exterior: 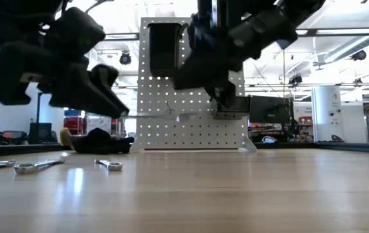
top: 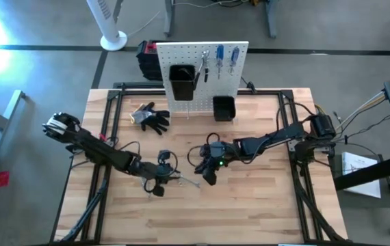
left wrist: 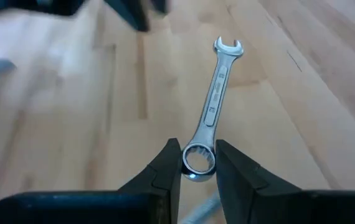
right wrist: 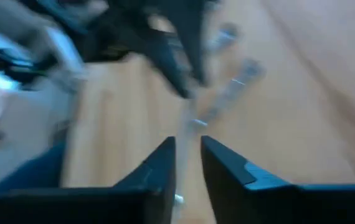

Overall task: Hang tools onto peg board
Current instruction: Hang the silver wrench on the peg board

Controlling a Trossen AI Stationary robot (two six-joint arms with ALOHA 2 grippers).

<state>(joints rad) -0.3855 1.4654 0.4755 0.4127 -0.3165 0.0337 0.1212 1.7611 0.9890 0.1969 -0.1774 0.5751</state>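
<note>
The left gripper (left wrist: 198,169) is closed on the ring end of a slim silver combination wrench (left wrist: 212,106), held over the light wooden tabletop (top: 250,212) at its middle-left — the open end points away from the fingers. Three more silver wrenches (exterior: 39,166) lie flat on the wood. Just to the right, the right gripper (right wrist: 188,155) hovers near centre, its dark fingers slightly parted around nothing. Behind stands the white perforated peg board (top: 188,61) with two black bins and blue-handled screwdrivers (top: 226,60) hanging.
</note>
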